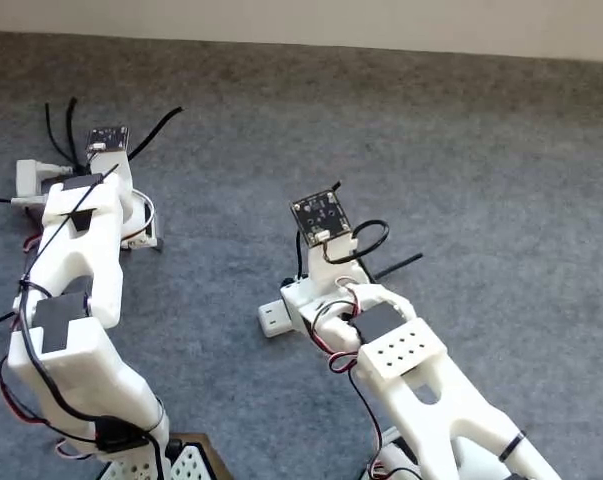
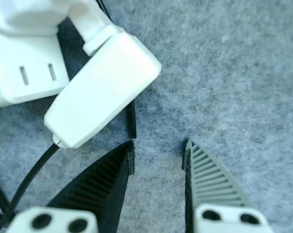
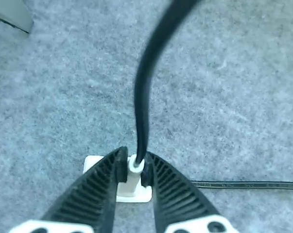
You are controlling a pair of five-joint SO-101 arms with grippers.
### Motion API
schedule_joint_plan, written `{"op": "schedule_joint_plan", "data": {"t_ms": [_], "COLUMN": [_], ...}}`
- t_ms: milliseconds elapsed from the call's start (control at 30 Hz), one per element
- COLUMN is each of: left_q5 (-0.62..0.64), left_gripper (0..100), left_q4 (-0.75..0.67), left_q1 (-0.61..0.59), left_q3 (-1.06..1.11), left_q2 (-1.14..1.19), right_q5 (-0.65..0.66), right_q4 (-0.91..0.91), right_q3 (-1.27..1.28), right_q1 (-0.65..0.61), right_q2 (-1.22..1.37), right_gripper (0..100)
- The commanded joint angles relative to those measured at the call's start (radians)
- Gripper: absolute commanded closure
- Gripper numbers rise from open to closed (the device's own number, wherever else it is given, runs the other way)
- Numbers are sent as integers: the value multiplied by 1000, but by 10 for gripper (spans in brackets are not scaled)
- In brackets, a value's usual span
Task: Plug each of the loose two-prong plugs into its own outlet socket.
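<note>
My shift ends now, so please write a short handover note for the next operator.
Left gripper: open, empty, above the carpet beside the first plug, which touches the left outlet; one socket there is free.
Right gripper: shut on the second plug, upright on the right outlet.
Done: seating of either plug cannot be confirmed.
To do: probably press both home, check, then release.

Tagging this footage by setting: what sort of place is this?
Probably a robotics test bench rather than a home: a grey felt-covered table, the left arm and right arm, white with exposed wiring, and an outlet block lying loose.
</note>
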Motion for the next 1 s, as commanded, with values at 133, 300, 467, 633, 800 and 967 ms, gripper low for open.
{"op": "schedule_joint_plan", "data": {"t_ms": [133,300,467,633,800,967], "left_q5": [5,5,5,5,5,5], "left_gripper": [836,836,836,836,836,836], "left_q4": [-58,-61,-63,-63,-63,-64], "left_q1": [-7,-7,-7,-7,-7,-7], "left_q3": [2,2,2,2,2,2], "left_q2": [-5,-5,-5,-5,-5,-5], "right_q5": [51,84,94,123,132,219], "right_q4": [45,47,48,51,76,254], "right_q3": [99,102,107,110,122,28], "right_q1": [-19,-28,-45,-45,-41,-42], "right_q2": [18,15,8,8,8,19], "right_gripper": [993,993,993,993,993,993]}}
